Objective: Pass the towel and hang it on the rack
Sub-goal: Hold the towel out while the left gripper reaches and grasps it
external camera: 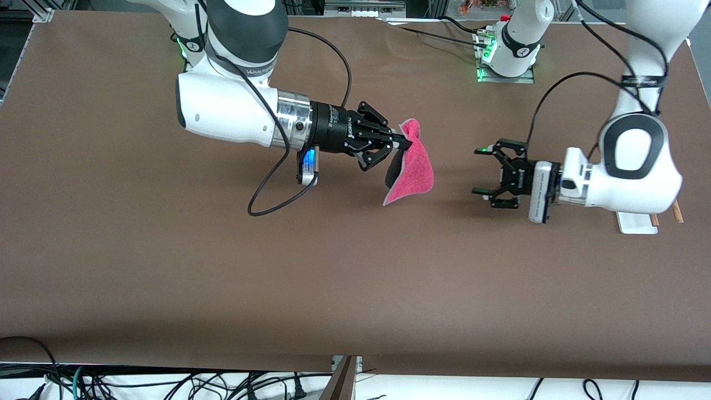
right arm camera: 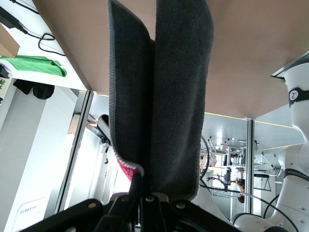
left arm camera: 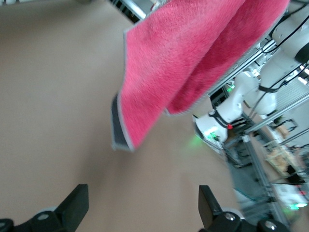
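Right gripper up over the table's middle, fingers clamped on the top corner of the towel; cloth hangs below the fingertips, off the table. Left gripper spread wide, empty, level with the towel and apart from it. Rack sits under the left arm, mostly hidden.

A brown table under even light, with tangled cables along its near edge.

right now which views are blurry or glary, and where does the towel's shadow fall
Front view: sharp; the towel in the right hand casts only a faint shadow on the table. Left wrist view: towel soft, background smeared. Right wrist view: bright glare past the table edge.
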Available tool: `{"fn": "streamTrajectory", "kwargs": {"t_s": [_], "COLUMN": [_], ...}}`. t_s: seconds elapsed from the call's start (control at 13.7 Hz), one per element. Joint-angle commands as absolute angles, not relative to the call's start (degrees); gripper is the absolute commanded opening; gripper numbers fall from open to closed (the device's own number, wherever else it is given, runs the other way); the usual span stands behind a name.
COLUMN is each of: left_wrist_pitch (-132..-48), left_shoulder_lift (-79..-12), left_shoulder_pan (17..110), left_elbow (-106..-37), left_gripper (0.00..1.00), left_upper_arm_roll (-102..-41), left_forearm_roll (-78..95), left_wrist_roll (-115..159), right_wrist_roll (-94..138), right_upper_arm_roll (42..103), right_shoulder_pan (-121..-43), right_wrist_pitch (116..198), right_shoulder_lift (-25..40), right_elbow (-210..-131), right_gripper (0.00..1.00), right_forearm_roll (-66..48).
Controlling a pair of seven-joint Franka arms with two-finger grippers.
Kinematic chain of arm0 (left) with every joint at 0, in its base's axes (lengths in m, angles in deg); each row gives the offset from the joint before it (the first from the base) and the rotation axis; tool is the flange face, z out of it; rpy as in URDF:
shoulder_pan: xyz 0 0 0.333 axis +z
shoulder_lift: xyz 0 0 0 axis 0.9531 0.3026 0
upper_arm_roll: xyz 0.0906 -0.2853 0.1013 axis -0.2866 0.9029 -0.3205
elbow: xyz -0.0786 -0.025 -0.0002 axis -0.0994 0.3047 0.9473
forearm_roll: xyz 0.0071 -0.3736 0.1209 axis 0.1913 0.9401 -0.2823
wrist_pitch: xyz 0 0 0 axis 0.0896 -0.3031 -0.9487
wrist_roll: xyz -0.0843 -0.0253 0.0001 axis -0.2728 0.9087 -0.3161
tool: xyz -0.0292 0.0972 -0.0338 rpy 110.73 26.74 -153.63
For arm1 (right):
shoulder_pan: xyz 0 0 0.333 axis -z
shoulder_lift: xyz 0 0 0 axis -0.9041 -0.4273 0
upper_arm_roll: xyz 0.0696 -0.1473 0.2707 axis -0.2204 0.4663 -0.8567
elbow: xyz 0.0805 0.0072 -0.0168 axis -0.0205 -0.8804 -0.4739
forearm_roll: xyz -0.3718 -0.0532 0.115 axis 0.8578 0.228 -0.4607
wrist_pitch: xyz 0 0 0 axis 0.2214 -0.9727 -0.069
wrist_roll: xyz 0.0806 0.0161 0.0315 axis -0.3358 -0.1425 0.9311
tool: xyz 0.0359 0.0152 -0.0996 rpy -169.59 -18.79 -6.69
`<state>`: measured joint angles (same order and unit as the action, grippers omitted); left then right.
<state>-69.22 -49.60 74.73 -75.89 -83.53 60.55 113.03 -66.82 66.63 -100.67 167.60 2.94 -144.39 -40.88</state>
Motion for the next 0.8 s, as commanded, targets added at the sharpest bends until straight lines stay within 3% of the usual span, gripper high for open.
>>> {"fn": "streamTrajectory", "kwargs": {"t_s": [0.0, 0.29, 0.37, 0.44, 0.51, 0.73], "left_wrist_pitch": [-78.73, -88.5, -89.56, -89.57, -89.49, -89.4], "left_shoulder_lift": [-51.09, -50.66, -50.48, -50.3, -50.3, -50.3], "left_shoulder_pan": [74.15, 73.54, 73.18, 73.01, 73.0, 73.09], "left_elbow": [-79.92, -80.9, -81.33, -81.42, -81.51, -81.51], "left_gripper": [1.0, 1.0, 0.9, 0.53, 0.01, 0.0], "left_upper_arm_roll": [-78.1, -72.38, -71.49, -71.31, -71.31, -71.31], "left_forearm_roll": [65.59, 67.44, 68.84, 69.21, 69.3, 69.3], "left_wrist_roll": [119.61, 119.79, 119.79, 120.05, 120.49, 120.49], "right_wrist_roll": [-68.72, -68.9, -68.9, -68.9, -68.9, -68.9], "right_upper_arm_roll": [66.49, 66.57, 66.57, 66.57, 66.57, 66.57], "right_shoulder_pan": [-101.09, -101.44, -101.44, -101.44, -101.44, -101.44], "right_wrist_pitch": [168.72, 169.16, 169.07, 169.07, 169.07, 169.16], "right_shoulder_lift": [2.22, 2.13, 2.13, 2.13, 2.04, 2.04], "right_elbow": [-142.57, -141.78, -141.78, -141.78, -141.78, -141.78], "right_gripper": [0.0, 0.0, 0.0, 0.0, 0.0, 0.0], "right_forearm_roll": [-41.8, -41.71, -41.63, -41.63, -41.63, -41.63]}}
